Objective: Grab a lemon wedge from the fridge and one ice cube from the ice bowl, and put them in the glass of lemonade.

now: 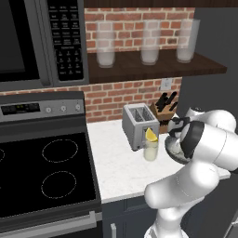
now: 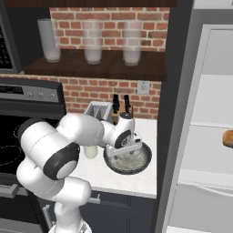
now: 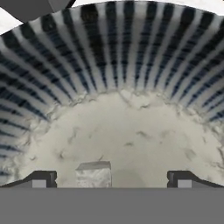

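The gripper [image 3: 111, 179] hangs low inside the ice bowl [image 2: 144, 160], its two dark fingertips [image 3: 41, 178] spread wide apart with nothing between them clamped. In the hand view a pale ice cube [image 3: 93, 174] sits on the bowl's whitish floor between the tips, nearer the left one, and whether either tip touches it cannot be told. The bowl's inner wall rises behind in dark and light ribs. The bowl stands on the white counter [image 1: 116, 162], to the right of the toaster [image 1: 138, 124] and just in front of the knife block [image 1: 165, 110]. The glass of lemonade [image 1: 150, 148] stands just in front of the toaster, with the lemon wedge [image 1: 151, 135] perched yellow at its rim. To the right the fridge [image 2: 175, 113] stands open, white shelves showing, and an orange-brown lump [image 2: 227, 138] lies on one of them. Three tall frosted glasses [image 1: 106, 44] line the dark shelf above the counter. The microwave keypad [image 1: 65, 39] and the stove panel [image 1: 28, 109] bear small white markings, too blurred to read.
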Robot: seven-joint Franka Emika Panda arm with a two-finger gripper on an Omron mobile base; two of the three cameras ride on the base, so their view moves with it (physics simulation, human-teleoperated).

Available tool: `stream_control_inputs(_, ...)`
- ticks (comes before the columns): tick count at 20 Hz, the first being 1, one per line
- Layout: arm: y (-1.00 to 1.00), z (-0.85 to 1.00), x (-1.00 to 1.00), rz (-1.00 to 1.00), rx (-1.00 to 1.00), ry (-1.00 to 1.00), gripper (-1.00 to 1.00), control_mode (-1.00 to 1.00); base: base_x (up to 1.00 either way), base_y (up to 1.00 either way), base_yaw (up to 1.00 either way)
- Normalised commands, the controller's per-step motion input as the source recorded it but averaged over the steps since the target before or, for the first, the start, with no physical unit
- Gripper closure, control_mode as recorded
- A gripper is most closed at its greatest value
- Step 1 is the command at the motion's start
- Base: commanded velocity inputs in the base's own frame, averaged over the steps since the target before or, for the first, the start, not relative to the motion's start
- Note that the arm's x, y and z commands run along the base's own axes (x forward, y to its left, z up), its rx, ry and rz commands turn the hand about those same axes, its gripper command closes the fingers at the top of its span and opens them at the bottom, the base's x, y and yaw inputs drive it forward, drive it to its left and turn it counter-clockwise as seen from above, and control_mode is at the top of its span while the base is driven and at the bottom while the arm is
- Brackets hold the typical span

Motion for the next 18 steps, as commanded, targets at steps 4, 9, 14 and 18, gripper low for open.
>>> stream_control_inputs(4, -0.02, 0.0, 0.0, 0.0, 0.0, 0.0, -1.0, -1.0, 0.0, 0.0, 0.0)
stream_control_inputs(9, 0.0, 0.0, 0.0, 0.0, 0.0, 0.0, -1.0, -1.0, 0.0, 0.0, 0.0)
stream_control_inputs(14, 0.0, -0.1, 0.0, 0.0, 0.0, 0.0, -1.0, -1.0, 0.0, 0.0, 0.0)
stream_control_inputs(18, 0.0, -0.35, 0.0, 0.0, 0.0, 0.0, -1.0, -1.0, 0.0, 0.0, 0.0)
